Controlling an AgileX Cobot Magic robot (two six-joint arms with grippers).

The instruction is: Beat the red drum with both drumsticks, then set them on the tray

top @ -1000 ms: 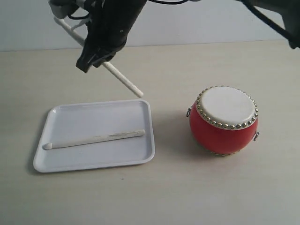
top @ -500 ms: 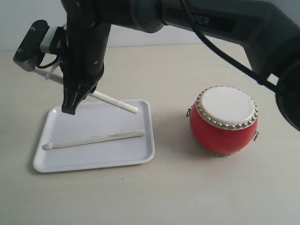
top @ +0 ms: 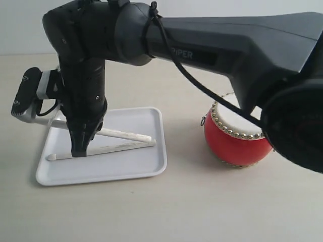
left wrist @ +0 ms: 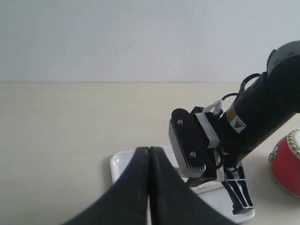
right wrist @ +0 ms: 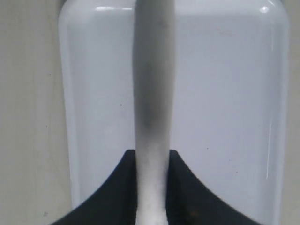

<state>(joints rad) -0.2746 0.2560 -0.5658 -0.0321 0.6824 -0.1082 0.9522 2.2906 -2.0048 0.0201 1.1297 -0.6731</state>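
Observation:
The red drum (top: pixel 237 146) stands right of the white tray (top: pixel 101 174), partly behind the right arm. One drumstick (top: pixel 121 146) lies lengthwise in the tray. My right gripper (top: pixel 79 151) has reached across and is low over the tray's left half, shut on the second drumstick (top: pixel 126 134), which slants just above the lying one. In the right wrist view the held drumstick (right wrist: pixel 153 93) runs out from the right gripper (right wrist: pixel 152 157) over the tray (right wrist: pixel 225 117). My left gripper (left wrist: pixel 149 152) is shut and empty, back from the tray (left wrist: pixel 121 164); the drum (left wrist: pixel 287 166) shows at the edge.
The pale tabletop (top: pixel 176 212) spreads around tray and drum. The right arm's dark bulk (top: pixel 212 45) spans the scene above the drum. A wrist camera housing (top: pixel 25 96) sticks out left of the tray's far corner.
The right arm has come down and to the left with its drumstick, from high behind the tray to just over it. The stick now lies close to the one in the tray.

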